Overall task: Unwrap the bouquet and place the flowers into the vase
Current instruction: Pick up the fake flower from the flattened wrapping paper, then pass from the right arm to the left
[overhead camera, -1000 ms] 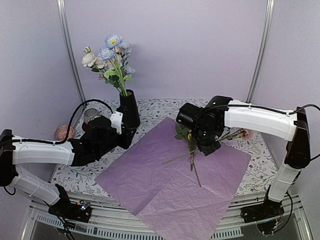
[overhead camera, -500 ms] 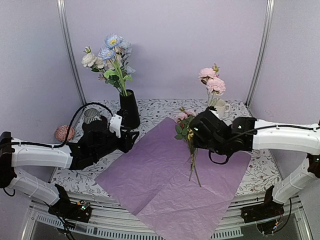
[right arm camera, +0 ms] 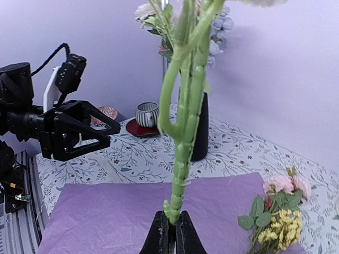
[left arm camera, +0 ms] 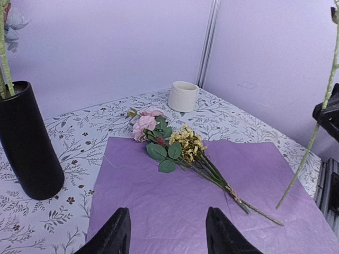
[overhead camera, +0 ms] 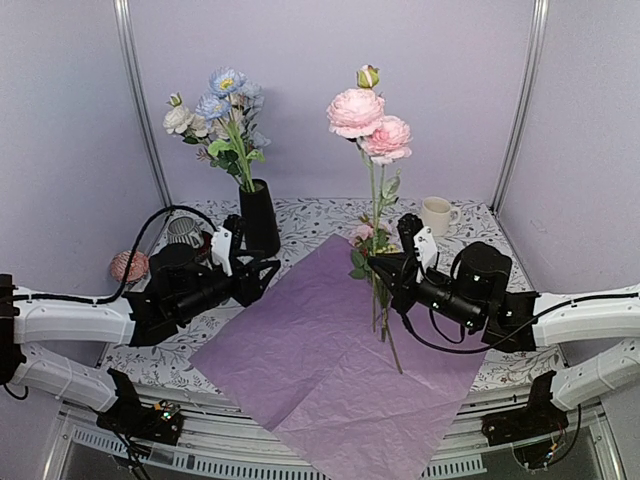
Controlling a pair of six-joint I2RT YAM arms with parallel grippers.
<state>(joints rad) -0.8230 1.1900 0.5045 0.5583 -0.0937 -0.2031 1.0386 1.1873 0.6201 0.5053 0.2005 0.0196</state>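
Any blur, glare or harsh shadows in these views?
Top external: even, soft light, sharp, no glare. Left wrist: sharp, faint shadows under the loose flowers on the paper. Right wrist: the held stem fills the centre close to the lens, blooms cropped at the top.

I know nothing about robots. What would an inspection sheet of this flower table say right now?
Surface: flower-patterned tablecloth, with a lilac paper sheet spread flat on it.
Job's things: black vase upright, holding blue and white flowers; pink and yellow flowers lie on the paper.
Clutter: cream mug, striped cup, pinkish ball.
Pincers: left pincer open and empty; right pincer shut on upright pink flower stems.
Cables: black cable loops above the left arm.
Surroundings: lilac walls, two metal poles.
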